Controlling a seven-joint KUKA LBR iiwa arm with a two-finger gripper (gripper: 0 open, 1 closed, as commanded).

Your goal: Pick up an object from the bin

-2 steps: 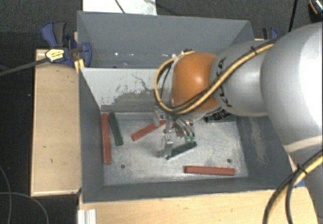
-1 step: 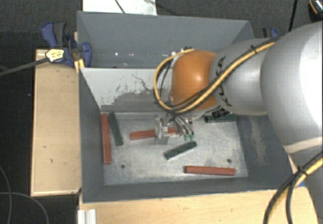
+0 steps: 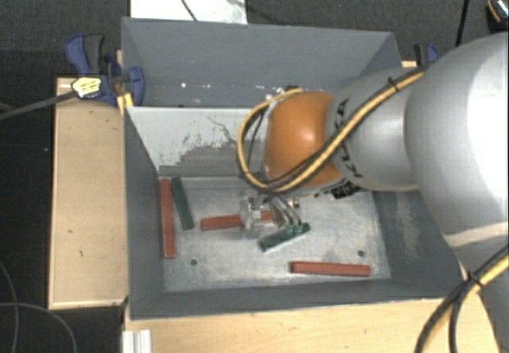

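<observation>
Green stick [image 3: 284, 238], middle of bin [image 3: 358, 224], beside short red stick [image 3: 220, 223] | jaws down at it, apart or together: could not tell | not lifted; grasp and lift were left

We see a dull grey bin [image 3: 147, 184], its back wall streaked with whitish scuffs. The sticks on its floor come in two colours — brick red and dark green. The left red stick [image 3: 167, 220], the middle red stick [image 3: 220, 223] and the front red stick [image 3: 330, 268] match in shade; the left green stick [image 3: 182, 203] and the middle green stick [image 3: 282, 238] are near-black green. The wrist cover [image 3: 298, 141] is glossy orange, the arm [image 3: 445, 129] silver-grey, its cable [image 3: 374, 98] yellow, the gripper [image 3: 269, 219] pale metal.
</observation>
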